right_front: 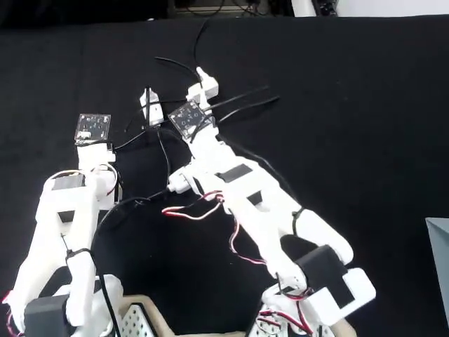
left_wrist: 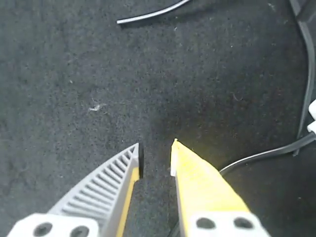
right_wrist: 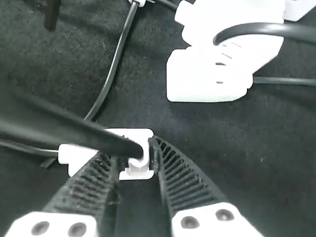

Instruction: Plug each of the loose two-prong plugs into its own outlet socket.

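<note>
White plug [right_wrist: 129,136] was partly hidden under its black cable [right_wrist: 49,123], pinched between the right gripper [right_wrist: 134,160] fingers. White outlet block [right_wrist: 217,74] lay just beyond the tips. Left gripper [left_wrist: 155,150] was narrowly parted, empty, over black cloth [left_wrist: 98,74].

Quick headcount. Two arms: left arm [right_front: 59,232] and right arm [right_front: 259,210]. That makes two grippers, left gripper [left_wrist: 155,144] and right gripper [right_wrist: 131,149], with two fingers each, so four fingers total. Two little square circuit boards, one per wrist: first board [right_front: 92,128], second board [right_front: 188,118]. From up high I count two white outlet pieces on the counter [right_front: 365,105]: one outlet block [right_front: 149,105] and another outlet block [right_front: 203,86]. The right wrist cam adds one small white plug [right_wrist: 136,168]. Black cables [right_front: 242,107]: at least five from above, but they overlap, so no firm number from me.
</note>
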